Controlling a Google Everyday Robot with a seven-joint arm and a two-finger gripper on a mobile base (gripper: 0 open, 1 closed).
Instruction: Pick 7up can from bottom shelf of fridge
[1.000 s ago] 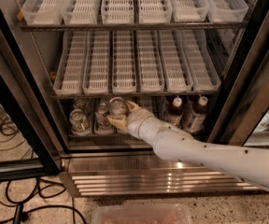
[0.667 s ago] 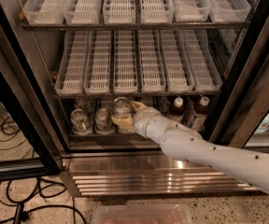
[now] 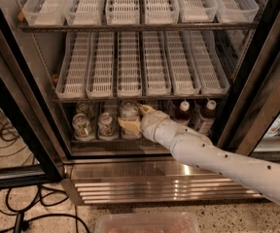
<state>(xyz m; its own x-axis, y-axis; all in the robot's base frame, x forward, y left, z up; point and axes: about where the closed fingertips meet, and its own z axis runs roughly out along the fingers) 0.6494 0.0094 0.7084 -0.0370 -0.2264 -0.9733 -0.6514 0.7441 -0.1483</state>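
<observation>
The fridge (image 3: 254, 76) stands open. On its bottom shelf (image 3: 106, 141) several drink cans stand in lanes. The 7up can (image 3: 129, 110), with a silver lid, stands in the third lane from the left; its body is mostly hidden by my gripper. My gripper (image 3: 136, 119), cream-coloured on a white arm reaching in from the lower right, is right at this can, touching or nearly touching its front and right side. More cans (image 3: 82, 125) (image 3: 107, 124) stand to its left.
Two dark bottles with white caps (image 3: 183, 112) (image 3: 207, 111) stand right of the arm. White slotted trays (image 3: 130, 67) fill the shelf just above the cans. The steel base grille (image 3: 145, 184) lies below, a clear plastic tub (image 3: 147, 223) on the floor, cables (image 3: 13, 208) at left.
The gripper and arm have shifted slightly right and deeper into the shelf, staying at the same can. That can has shifted slightly right too; the other cans have not moved.
</observation>
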